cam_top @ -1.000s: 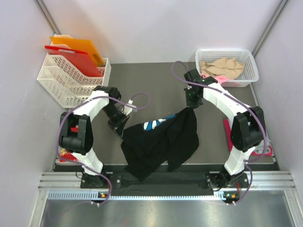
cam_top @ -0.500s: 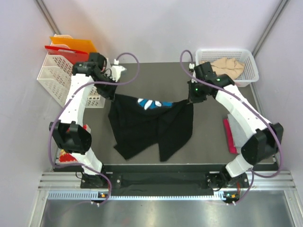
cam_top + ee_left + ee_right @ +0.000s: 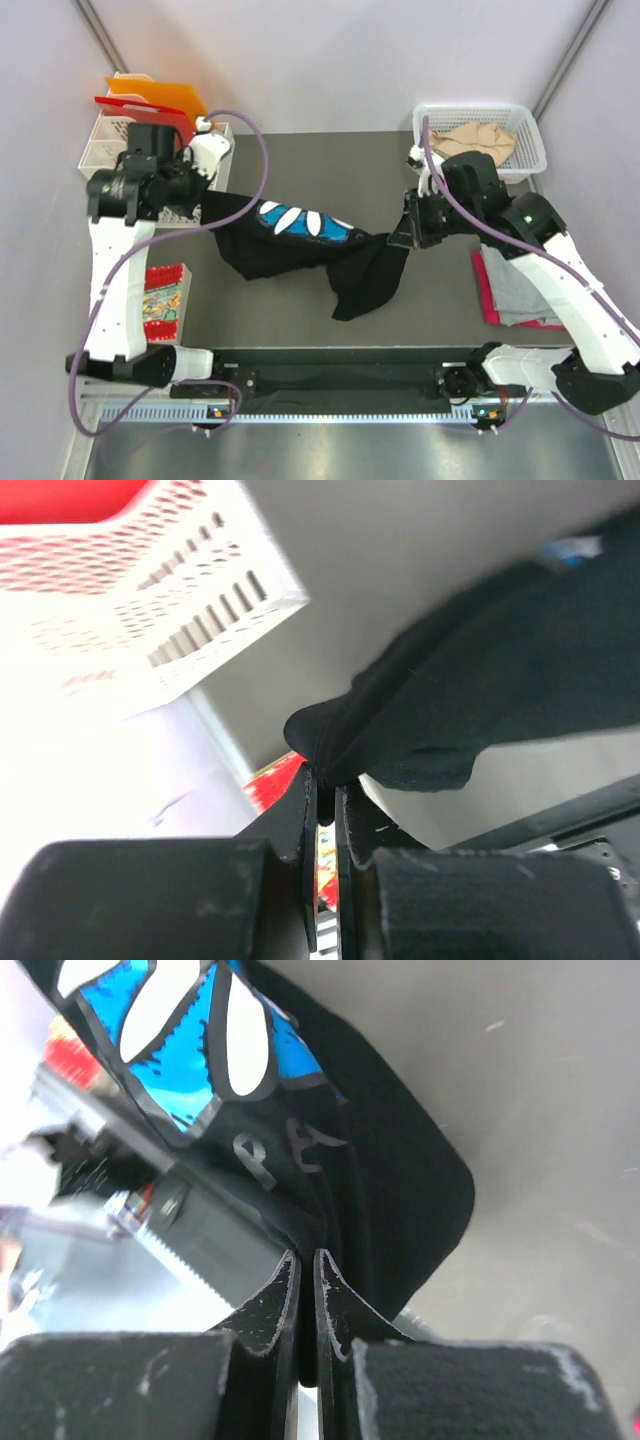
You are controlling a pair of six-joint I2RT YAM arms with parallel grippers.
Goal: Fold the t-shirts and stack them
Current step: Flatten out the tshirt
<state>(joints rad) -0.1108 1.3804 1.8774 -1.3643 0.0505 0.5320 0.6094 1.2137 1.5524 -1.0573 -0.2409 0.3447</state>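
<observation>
Black t-shirt (image 3: 300, 250) hangs stretched between your two hands above the middle of the dark table (image 3: 330, 160), its upper edge pulled nearly taut and its loose body drooping toward the near side. You cannot tell from these views whether the lowest fold touches the table.

Your left hand (image 3: 205, 200), raised beside the white rack (image 3: 100, 150) at the far left, is clamped on one black corner; the left wrist view shows its fingers (image 3: 310, 810) pressed together on a bunched fold (image 3: 330, 745). Your right hand (image 3: 400, 235) pinches the opposite end, its fingers (image 3: 285, 1290) closed on the cloth.

A red folder (image 3: 130, 105) and an orange one (image 3: 160, 92) stand in the rack. At the far right, a white basket (image 3: 530, 150) holds a crumpled beige t-shirt (image 3: 470, 140). Near the right edge, a grey t-shirt (image 3: 520, 290) lies flat on a magenta-pink t-shirt (image 3: 483, 290). A small red patterned card (image 3: 163, 305) lies at the left edge.

The shirt's print (image 3: 190, 1020) shows white petals on blue, and just below it you can read pale hand-drawn letters, "PA" (image 3: 285, 1150).
</observation>
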